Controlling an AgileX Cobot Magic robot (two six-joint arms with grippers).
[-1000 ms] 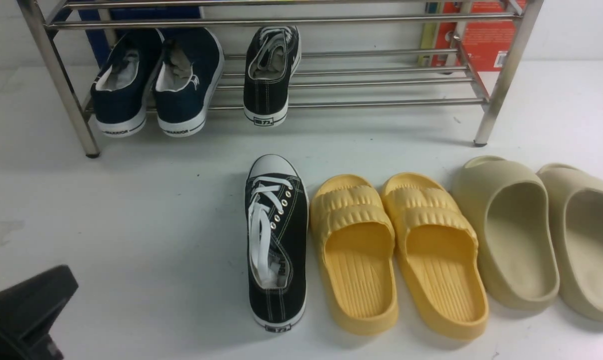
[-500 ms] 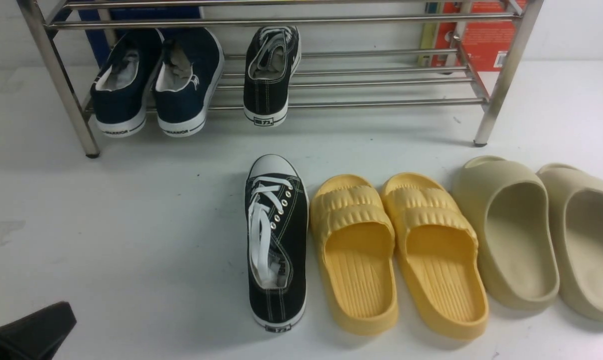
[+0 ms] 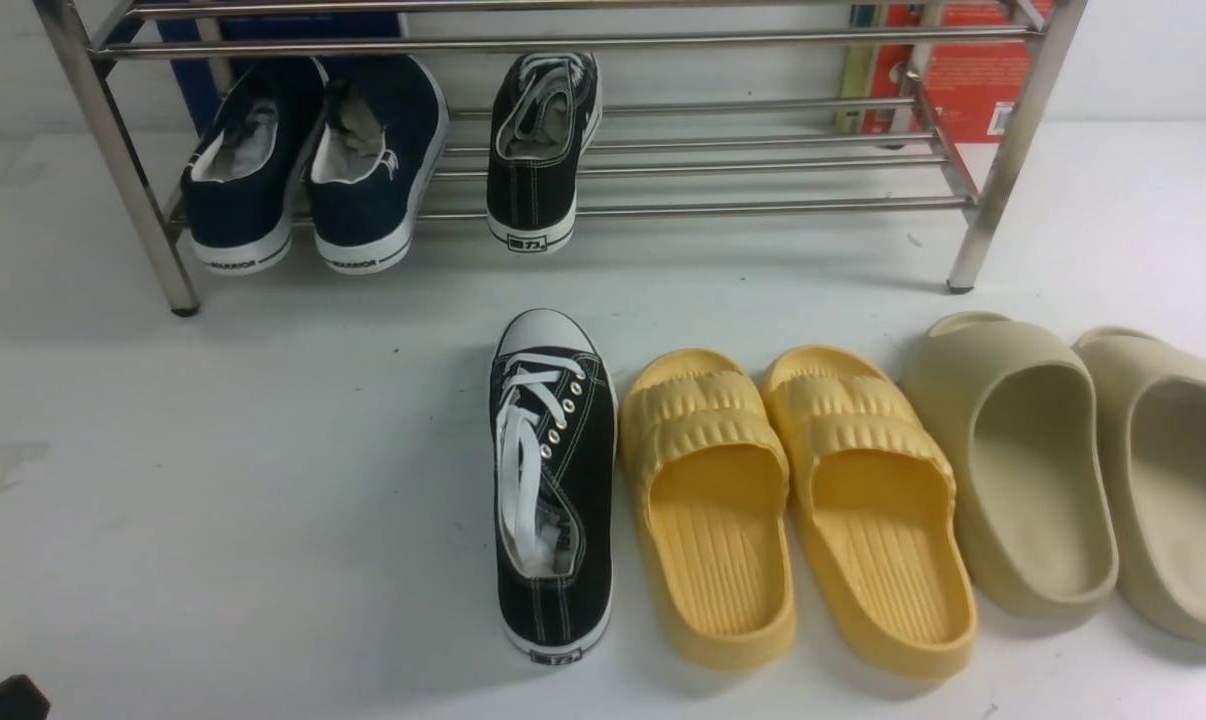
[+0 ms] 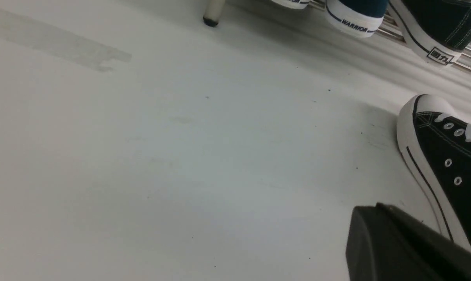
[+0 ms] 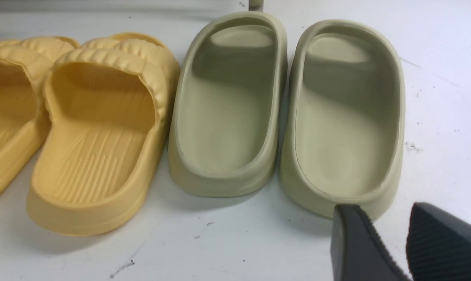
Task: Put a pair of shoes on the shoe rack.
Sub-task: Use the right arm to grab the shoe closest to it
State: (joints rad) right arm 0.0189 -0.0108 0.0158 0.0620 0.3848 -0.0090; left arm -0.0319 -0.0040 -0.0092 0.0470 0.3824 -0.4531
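Observation:
One black canvas sneaker (image 3: 538, 150) with white laces rests on the lower shelf of the silver shoe rack (image 3: 723, 207), heel toward me. Its mate (image 3: 551, 480) lies on the white floor in front of the rack, toe cap toward the rack; its toe also appears in the left wrist view (image 4: 450, 156). My left gripper (image 4: 370, 208) is shut and empty, low at the near left, well apart from the floor sneaker; only its tip (image 3: 8, 700) shows in the front view. My right gripper (image 5: 384, 212) stands open and empty just short of a beige slide's heel.
Two navy slip-on sneakers (image 3: 313, 160) fill the rack's left end. A pair of yellow ribbed slides (image 3: 793, 500) lies right beside the floor sneaker, then two beige slides (image 3: 1073, 460). A red box (image 3: 963, 70) stands behind the rack's right end. The rack's front legs (image 3: 113, 160) stand on the floor.
My left gripper has drawn back and down toward the near left corner of the front view, leaving only its tip visible. The shoes have not moved.

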